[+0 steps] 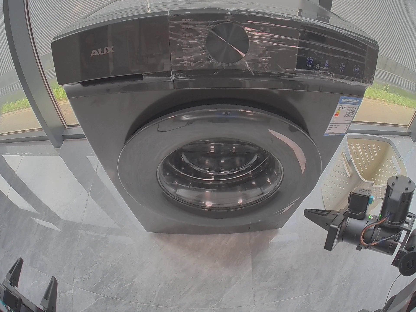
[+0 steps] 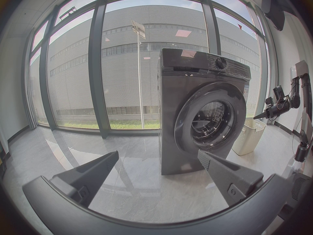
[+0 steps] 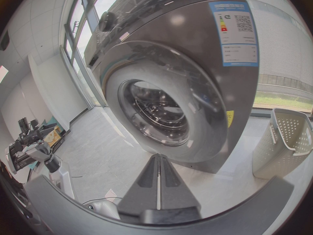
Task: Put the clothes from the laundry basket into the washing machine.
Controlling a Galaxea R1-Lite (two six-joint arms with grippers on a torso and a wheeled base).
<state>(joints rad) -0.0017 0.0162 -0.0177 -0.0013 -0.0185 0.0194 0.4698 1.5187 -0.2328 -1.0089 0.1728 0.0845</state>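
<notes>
Two grippers: left gripper [image 1: 34, 270] spread, right gripper [image 1: 308, 213] pressed together near the perforated laundry basket [image 1: 368, 161]. Round glass door [image 1: 219, 173] of the washing machine [image 1: 130, 118] seems shut; glossy floor [image 1: 173, 265] lies before it.

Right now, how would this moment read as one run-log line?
door: shut | laundry basket: floor, right of washing machine, nothing visible inside | left gripper: open, low, empty | right gripper: shut, empty, raised near basket

Glossy grey floor tiles [image 2: 140, 183] are stretching below and ahead of the left gripper's [image 2: 158, 151] jaws; tall windows [image 2: 75, 79] are standing farther ahead, a lamp post [image 2: 139, 82] (outdoors) rising beyond.
</notes>
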